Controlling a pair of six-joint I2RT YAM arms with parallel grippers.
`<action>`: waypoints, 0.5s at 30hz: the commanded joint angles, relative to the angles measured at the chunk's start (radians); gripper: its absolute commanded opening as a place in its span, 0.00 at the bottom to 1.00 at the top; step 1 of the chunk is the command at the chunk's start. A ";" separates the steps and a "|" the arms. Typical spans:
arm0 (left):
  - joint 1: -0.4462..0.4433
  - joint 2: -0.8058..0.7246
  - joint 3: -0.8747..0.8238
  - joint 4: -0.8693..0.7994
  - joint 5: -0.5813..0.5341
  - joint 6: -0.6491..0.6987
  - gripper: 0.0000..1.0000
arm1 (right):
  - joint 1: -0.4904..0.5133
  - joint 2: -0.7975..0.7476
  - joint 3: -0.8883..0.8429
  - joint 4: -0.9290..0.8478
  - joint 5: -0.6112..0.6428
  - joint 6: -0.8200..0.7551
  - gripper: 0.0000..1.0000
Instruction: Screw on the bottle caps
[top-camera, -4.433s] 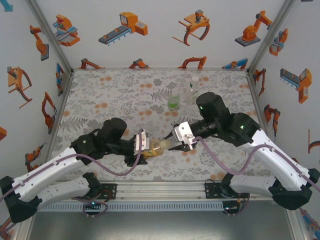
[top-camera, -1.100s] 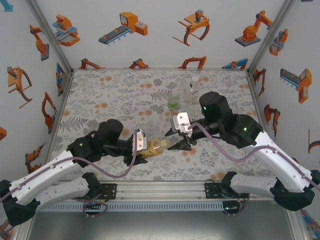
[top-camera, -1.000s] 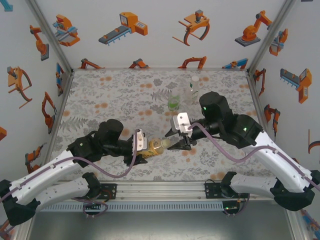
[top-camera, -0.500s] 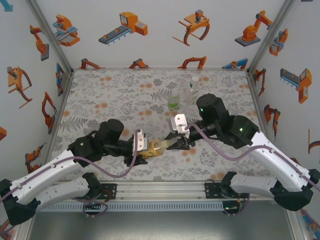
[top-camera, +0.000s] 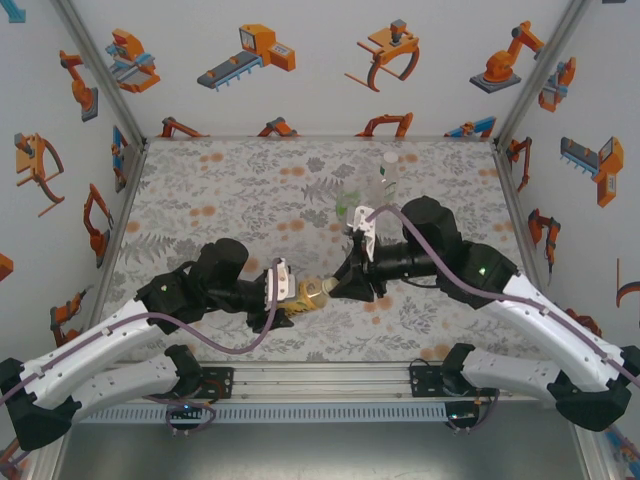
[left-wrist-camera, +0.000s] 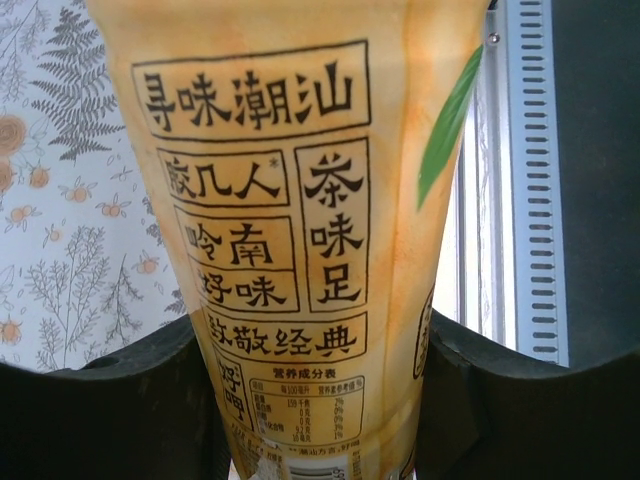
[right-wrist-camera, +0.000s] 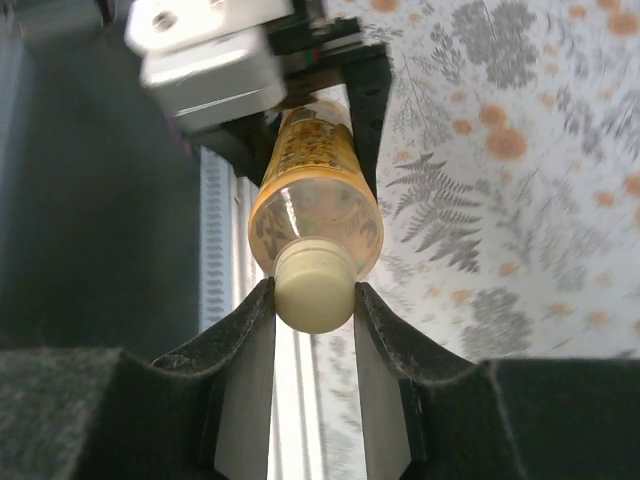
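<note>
The floral worktop (top-camera: 220, 190) is mostly bare, and the action sits near its front edge, between my two arms. They meet nose to nose there, which is deliberate: one has to anchor the bottle while the other turns the top.

The amber bottle (top-camera: 305, 295) lies roughly horizontal in the air between them, off the worktop, its neck pointing toward the right arm. The left gripper (top-camera: 283, 292) is clamped on the labelled body. In the left wrist view the yellow label of the amber bottle (left-wrist-camera: 290, 250) sits between the dark fingers of the left gripper (left-wrist-camera: 320, 400), which press it from both sides. I read that hold as the brace against twisting.

The right gripper (top-camera: 340, 288) comes in head-on along the bottle's axis, so a wrist roll turns straight into cap rotation. From its own camera I see the amber bottle (right-wrist-camera: 315, 200) end-on, the left gripper (right-wrist-camera: 300, 110) behind it, and the pale cap (right-wrist-camera: 313, 290) seated on the neck. The right gripper (right-wrist-camera: 313, 292) is pinching that cap, its pads touching the rim on either side.

The green bottle (top-camera: 346, 208) and the clear bottle (top-camera: 387, 175) stand upright further back, just behind the right gripper — parked out of the way. Whether those two are capped I cannot tell.

My judgement: the cap is on the thread and being tightened; how far home it is I can't say.
</note>
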 joint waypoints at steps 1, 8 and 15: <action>-0.002 -0.004 0.009 0.035 -0.009 0.008 0.00 | -0.002 -0.011 -0.038 0.057 0.200 0.464 0.00; -0.002 0.000 0.008 0.048 -0.025 0.009 0.00 | -0.002 0.009 -0.003 -0.069 0.285 0.971 0.00; -0.002 0.019 0.015 0.062 -0.025 0.008 0.00 | -0.002 0.010 0.003 -0.177 0.338 1.324 0.00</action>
